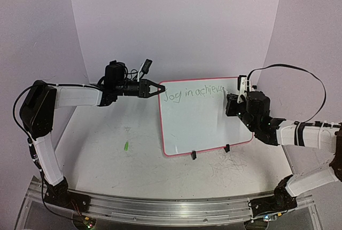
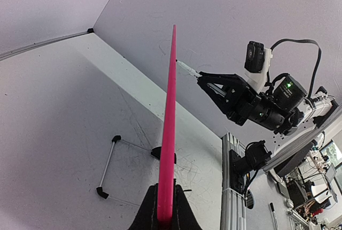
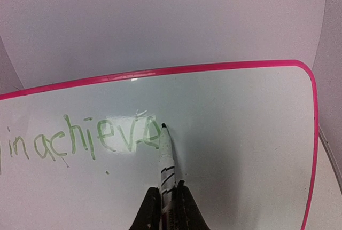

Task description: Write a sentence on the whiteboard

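Two tools grip things here. The left tool is clamped shut on the top left corner of the board, its fingers pinching the pink rim on both sides. In the left wrist view the board shows edge-on, standing up from the bench with a thin wire prop behind it.

From above, the board sits right of the bench's middle, between the two arms, with two black feet on its near edge. Grey scribbles mark the bench just before it, and a small green mark lies well to its left.

The right tool is closed on a white pen, which points up the board's face. The tip touches the surface just right of the last letter. The sentence runs along the top edge in green and reads "Joy in achieve". The right tool stands at the top right part of the board.
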Tool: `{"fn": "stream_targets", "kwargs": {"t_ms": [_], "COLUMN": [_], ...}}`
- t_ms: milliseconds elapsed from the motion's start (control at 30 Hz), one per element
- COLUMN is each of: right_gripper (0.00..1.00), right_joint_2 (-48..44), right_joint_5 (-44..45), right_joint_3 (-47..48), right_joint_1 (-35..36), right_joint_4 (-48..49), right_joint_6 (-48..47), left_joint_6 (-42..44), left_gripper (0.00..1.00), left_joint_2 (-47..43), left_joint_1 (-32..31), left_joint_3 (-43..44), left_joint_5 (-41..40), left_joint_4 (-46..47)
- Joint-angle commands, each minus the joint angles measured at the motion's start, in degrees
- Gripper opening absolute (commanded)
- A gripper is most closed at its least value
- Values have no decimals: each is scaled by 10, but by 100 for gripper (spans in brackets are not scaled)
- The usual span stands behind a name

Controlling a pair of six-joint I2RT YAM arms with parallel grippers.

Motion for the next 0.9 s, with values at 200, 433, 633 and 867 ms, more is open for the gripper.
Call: {"fn": "stream_targets", "kwargs": {"t_ms": [200, 433, 633, 867], "right_gripper": [0, 0, 0, 0], "right_joint_2": [-16, -15, -23, -1], "right_joint_5": [-14, -13, -12, -2], "right_joint_3": [-14, -13, -30, 3], "right_joint_1": [-2, -3, -2, -3], "right_joint_4": [-8, -11, -9, 5], "right_joint_6": [18, 23, 34, 13], "left_joint_6": [29, 29, 29, 29], "left_gripper": [0, 0, 0, 0], "left_joint_2": [-15, -14, -13, -13], "left_joint_1": [-14, -14, -14, -15], "left_joint_3": [-4, -3, -2, -3], "left_joint_5": [-11, -10, -10, -10], "left_joint_4": [-14, -15, -15, -15]}}
